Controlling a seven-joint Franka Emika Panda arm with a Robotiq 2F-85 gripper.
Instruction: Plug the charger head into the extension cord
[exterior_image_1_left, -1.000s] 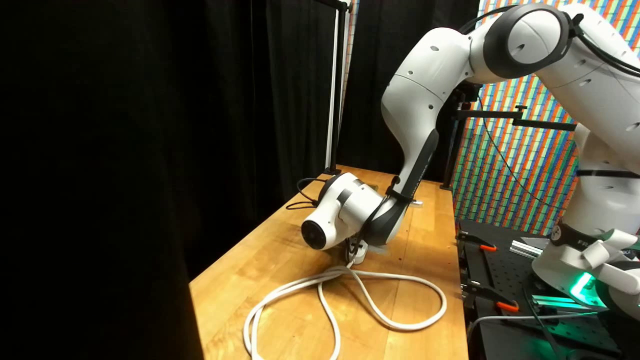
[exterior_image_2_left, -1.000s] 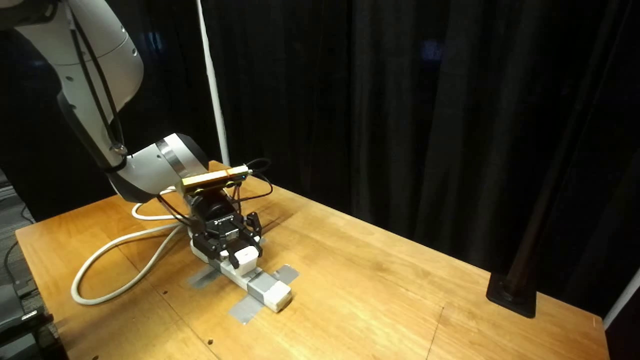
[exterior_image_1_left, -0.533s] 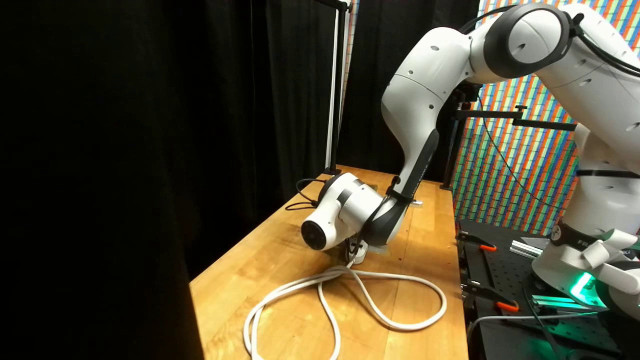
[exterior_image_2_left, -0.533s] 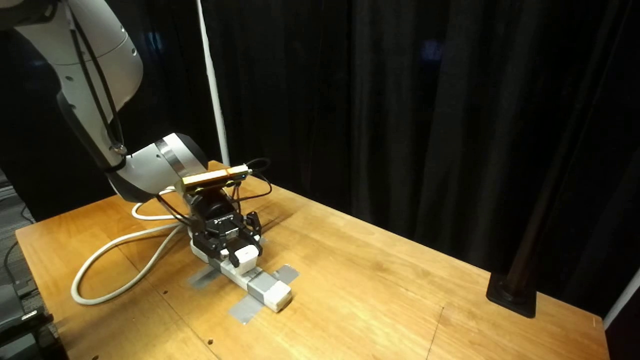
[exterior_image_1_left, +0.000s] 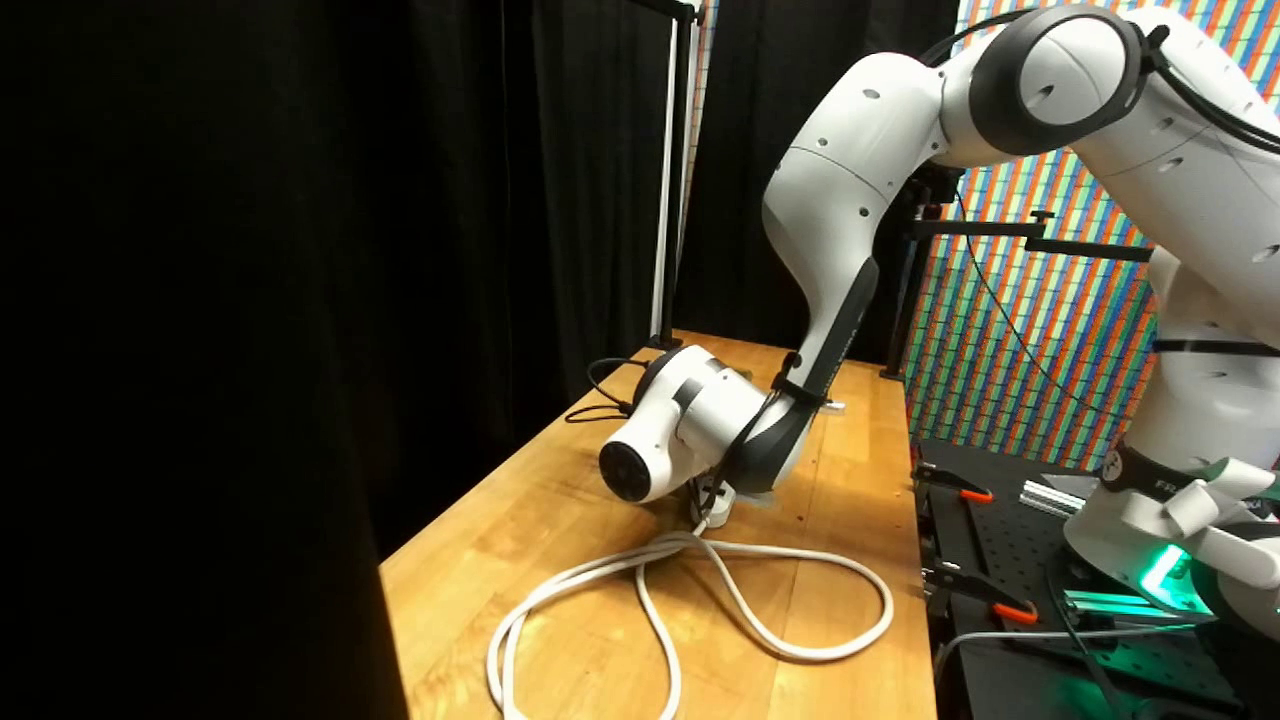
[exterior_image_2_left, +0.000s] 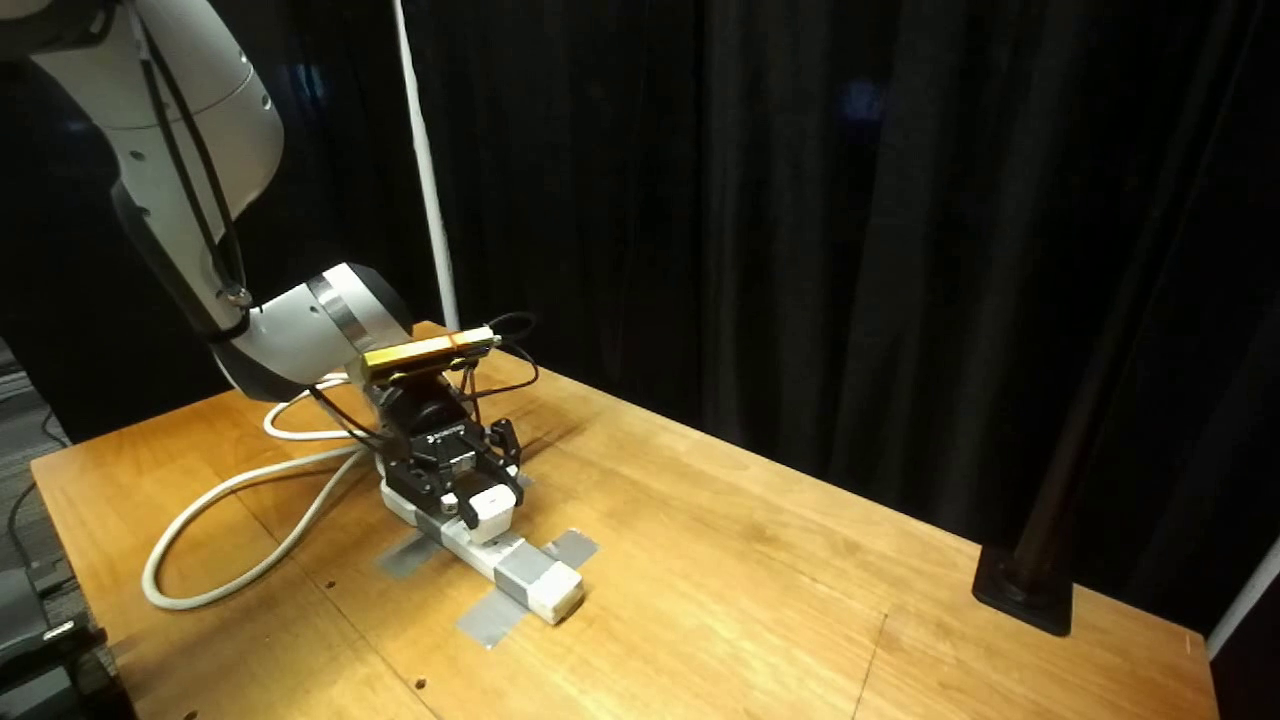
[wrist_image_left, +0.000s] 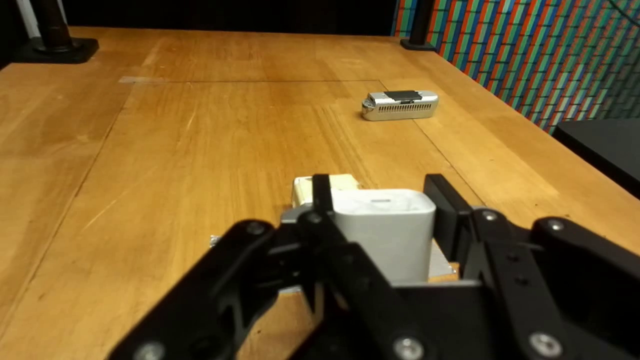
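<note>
My gripper (wrist_image_left: 379, 212) is shut on the charger head (wrist_image_left: 385, 245), a white boxy cube held upright between the two black fingers. In an exterior view the charger head (exterior_image_2_left: 489, 516) sits right over the extension cord's white socket block (exterior_image_2_left: 556, 592). Its lower end is at the block's top face; I cannot tell whether its prongs, which are hidden, are in the slots. The block's far end (wrist_image_left: 345, 181) shows behind the left finger in the wrist view. The extension cord's cable (exterior_image_1_left: 825, 655) lies in loops. The arm hides the fingers in the other exterior view.
Grey tape (exterior_image_2_left: 492, 618) holds the block to the wooden table (exterior_image_2_left: 780, 620). A small silver vented object (wrist_image_left: 400, 107) lies farther along the table. A black stand base (exterior_image_2_left: 1022, 592) is near the far edge. Orange-tipped clamps (exterior_image_1_left: 985, 600) grip the side edge.
My gripper and the charger head have shifted very slightly along the block, toward its cable end, and up a little in view. The block and cable have not moved.
</note>
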